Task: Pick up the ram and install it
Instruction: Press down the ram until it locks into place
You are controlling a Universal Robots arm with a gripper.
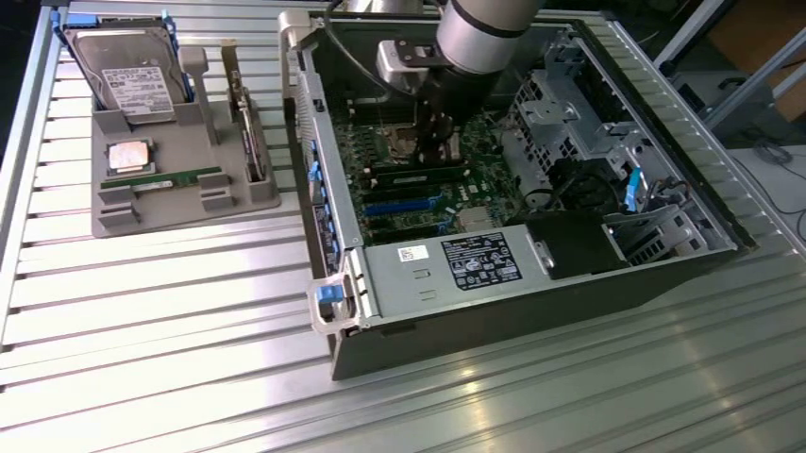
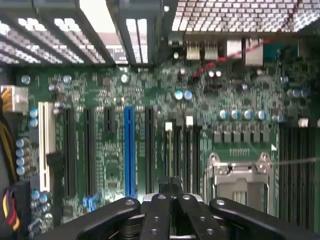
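The gripper (image 2: 171, 186) is hovering over the motherboard (image 2: 150, 130), fingers pressed together. A ram stick (image 1: 176, 179) is lying in the gray tray (image 1: 120, 222) beside the computer case (image 1: 504, 311).

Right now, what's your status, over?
Gripper shut, low inside the case. Ram standing in motherboard slot below it; seating unclear. Nothing blocking seen.

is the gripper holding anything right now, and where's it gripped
Nothing is held. The gripper is shut, fingertips together and empty, above the motherboard inside the computer case. One ram stick lies in the gray tray.
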